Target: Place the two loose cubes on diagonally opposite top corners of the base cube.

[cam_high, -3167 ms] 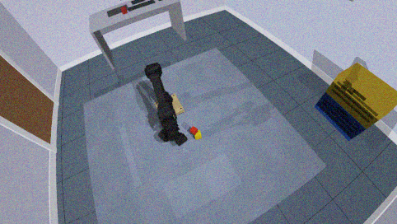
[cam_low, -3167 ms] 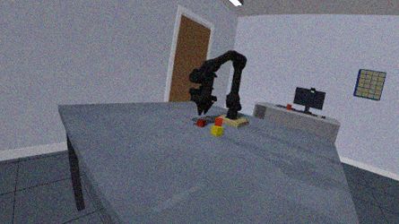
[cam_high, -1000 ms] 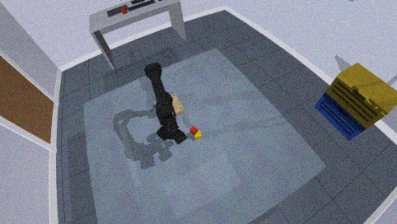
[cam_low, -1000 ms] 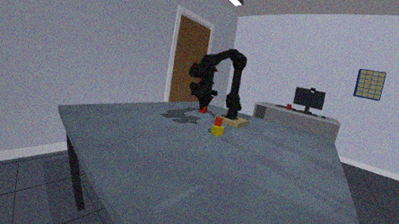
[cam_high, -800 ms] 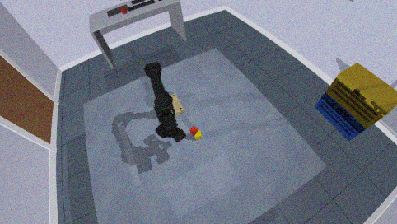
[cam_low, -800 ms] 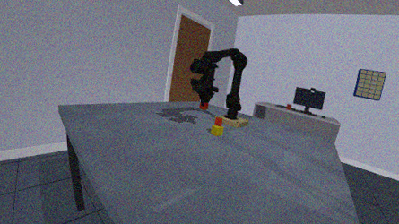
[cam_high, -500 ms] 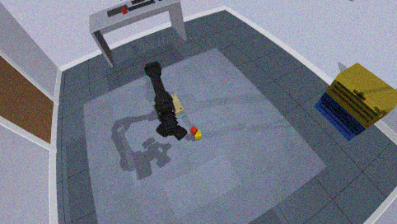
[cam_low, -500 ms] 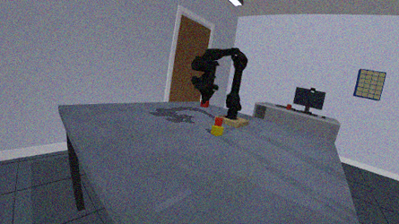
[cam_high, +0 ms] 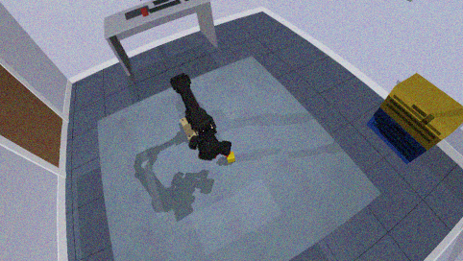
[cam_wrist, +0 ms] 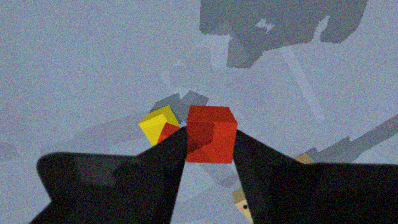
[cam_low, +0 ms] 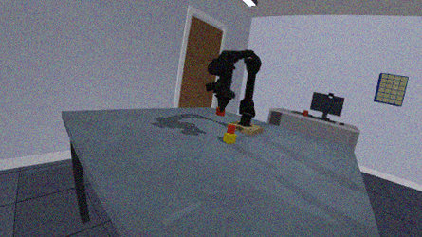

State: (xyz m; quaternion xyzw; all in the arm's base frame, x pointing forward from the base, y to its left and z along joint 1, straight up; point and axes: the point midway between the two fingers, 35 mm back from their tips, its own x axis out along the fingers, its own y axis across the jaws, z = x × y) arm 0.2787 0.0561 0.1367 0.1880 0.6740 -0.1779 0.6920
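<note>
The yellow base cube (cam_high: 231, 157) (cam_low: 229, 139) (cam_wrist: 156, 125) stands on the table. One red cube (cam_low: 231, 128) (cam_wrist: 168, 133) sits on top of it, offset toward one corner; in the wrist view a black finger partly hides it. My gripper (cam_low: 220, 108) (cam_wrist: 209, 132) is shut on the other red cube (cam_low: 220, 112) (cam_wrist: 214, 145). It holds that cube in the air, clear of the table and to one side of the base cube. The held cube looks roughly level between the fingertips. In the top view the arm hides most of both red cubes.
The grey-blue table (cam_high: 288, 168) (cam_low: 175, 181) carries the arm's wooden mounting plate (cam_high: 186, 129) (cam_low: 252, 129) (cam_wrist: 242, 201), close to the yellow cube. The arm's shadow falls across the table. A desk (cam_high: 163, 19) (cam_low: 324, 131) stands away by the wall.
</note>
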